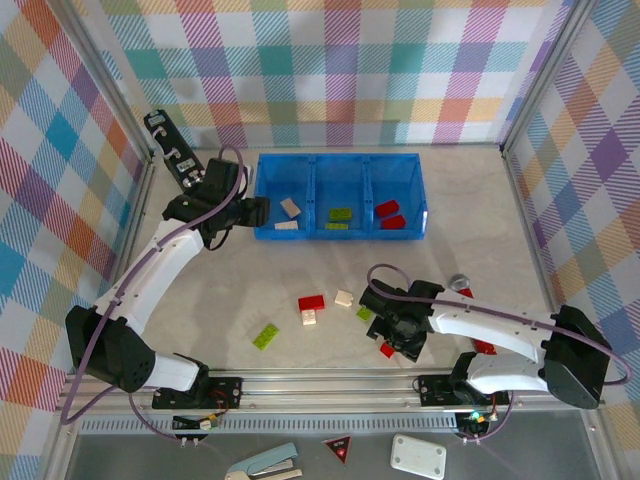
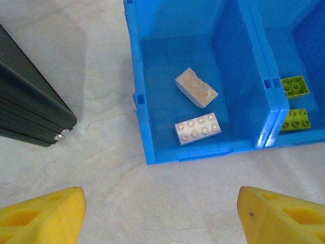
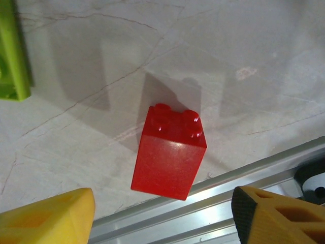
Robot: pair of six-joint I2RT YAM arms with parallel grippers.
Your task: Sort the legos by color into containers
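Lower right gripper [image 3: 162, 216], fingers spread and empty, squarely over red brick [image 3: 170, 152], turn wrist to match its skewed sides, and close only once both pads flank it, staying clear of rail [image 3: 244, 183] just beside. Found resting on table [image 3: 228, 61] just ahead of fingertips, roughly centred between them and not yet touched, with green brick [image 3: 10, 51] off to one side. Hold left gripper [image 2: 162, 218], likewise spread and empty, just outside tray [image 2: 137, 76] near end compartment containing two cream bricks [image 2: 197, 87].
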